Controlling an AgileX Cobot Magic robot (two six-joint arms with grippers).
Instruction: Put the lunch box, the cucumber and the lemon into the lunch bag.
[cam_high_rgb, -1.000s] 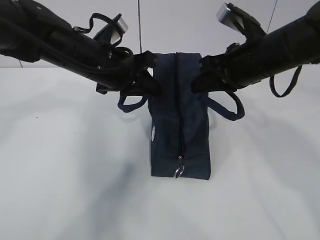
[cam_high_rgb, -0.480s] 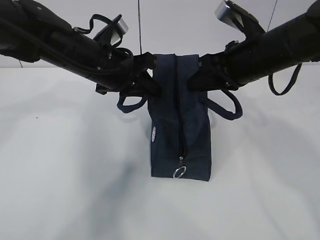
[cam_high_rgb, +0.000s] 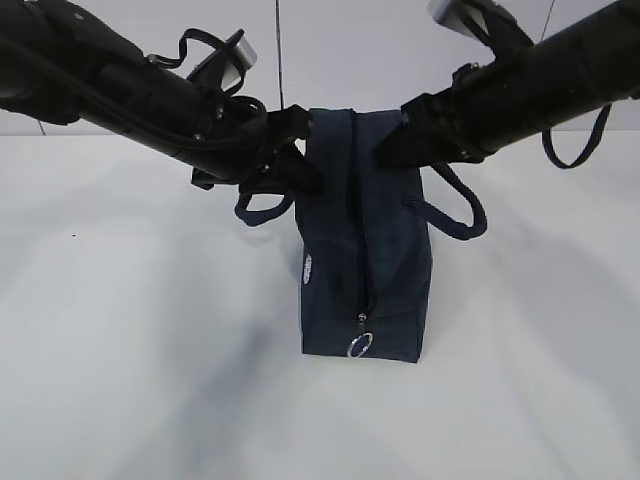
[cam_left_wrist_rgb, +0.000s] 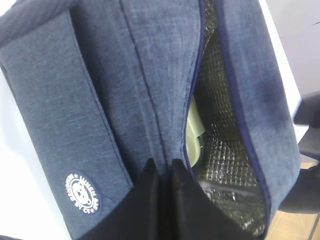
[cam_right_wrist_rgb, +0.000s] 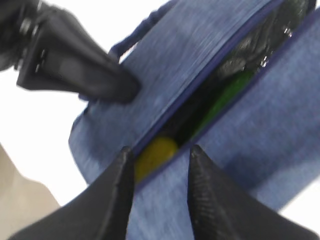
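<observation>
The navy lunch bag (cam_high_rgb: 365, 260) stands upright mid-table, its zipper ring pull (cam_high_rgb: 359, 345) low on the near end. My left gripper (cam_high_rgb: 300, 170) is shut on the fabric at the left edge of the bag's top opening (cam_left_wrist_rgb: 162, 162). In the left wrist view the silvery lining and the lunch box's pale green lid (cam_left_wrist_rgb: 194, 127) show inside. My right gripper (cam_high_rgb: 392, 150) is open over the bag's right top panel (cam_right_wrist_rgb: 161, 148). The yellow lemon (cam_right_wrist_rgb: 152, 155) and the green cucumber (cam_right_wrist_rgb: 227, 95) show through the slit.
The white table (cam_high_rgb: 120, 350) lies all round the bag. The bag's loop handles hang at its left (cam_high_rgb: 262, 210) and right (cam_high_rgb: 455, 215). A dark strap loop (cam_high_rgb: 575, 150) hangs from the right arm. A pale wall stands behind.
My right arm has risen a little at the bag's top. The bag's right side has shifted slightly right. The left arm has held still.
</observation>
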